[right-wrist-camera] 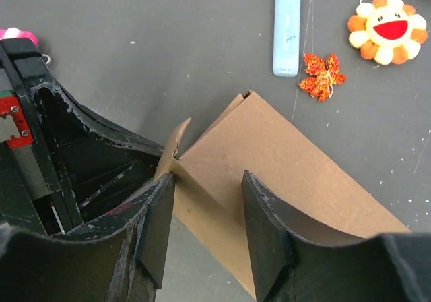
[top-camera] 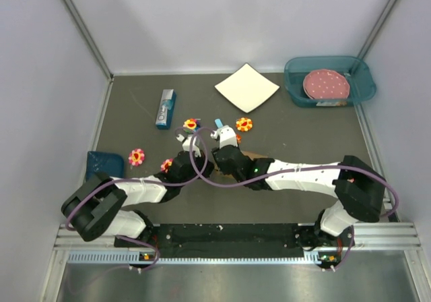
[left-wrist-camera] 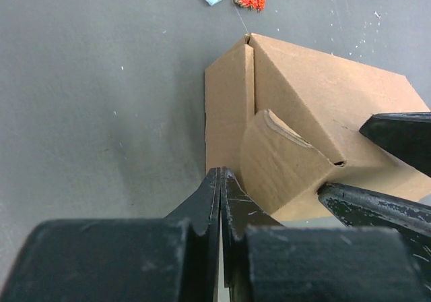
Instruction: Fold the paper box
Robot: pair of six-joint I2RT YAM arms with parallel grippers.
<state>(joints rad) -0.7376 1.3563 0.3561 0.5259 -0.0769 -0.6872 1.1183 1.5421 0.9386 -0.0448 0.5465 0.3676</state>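
Left hand [left-wrist-camera: 221,174] shut, tips at the paper box [left-wrist-camera: 316,93] end, lower centre (likely to tuck the curved flap [left-wrist-camera: 283,157]). Right hand [right-wrist-camera: 209,179] half-spread astride the corner, probably steadying; grip unclear.

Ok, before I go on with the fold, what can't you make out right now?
Left wrist view: the shut left gripper hides whether it pinches the paper box.
Top view: the box lies almost wholly under both arms, so its fold state is unreadable.
Right wrist view: the right gripper and the bottom edge cover the box's near end. Whether it grips or merely straddles is unclear.
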